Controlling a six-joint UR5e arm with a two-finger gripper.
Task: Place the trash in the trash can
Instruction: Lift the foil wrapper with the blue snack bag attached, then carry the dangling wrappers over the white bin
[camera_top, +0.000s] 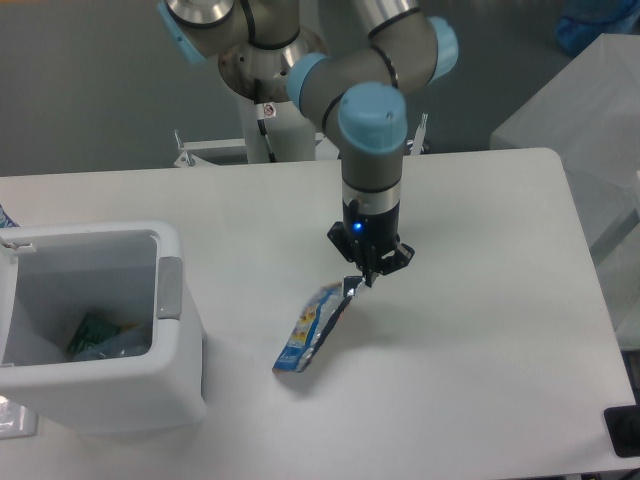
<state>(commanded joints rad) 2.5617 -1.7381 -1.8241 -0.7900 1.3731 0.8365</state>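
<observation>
Nearest to us, at the lower left, we see the trash can (90, 330), a boxy white bin standing open on the white table (480, 330), its grey latch (168, 288) facing right toward the middle of the table. Inside it, near the bottom, we make out some green and clear scraps (100, 338), too dim to name with any certainty.

A little farther in, near the centre of the table, we find the blue snack wrapper (312, 332). It hangs at a slant, blurred: its lower end touches or nearly touches the table to the right of the trash can, while its upper end is raised. We cannot read its print from this edge-on angle.

At that upper end we see the hand (357, 283), pointing straight down with its fingers drawn close together, pinching the top corner of the wrapper. A small blue light glows on the wrist just above it.

Beyond the hand, the arm (372, 150) rises in grey segments with light-blue joint caps to its base at the far edge of the table. The wrapper is well apart from the can's opening, still outside it.
</observation>
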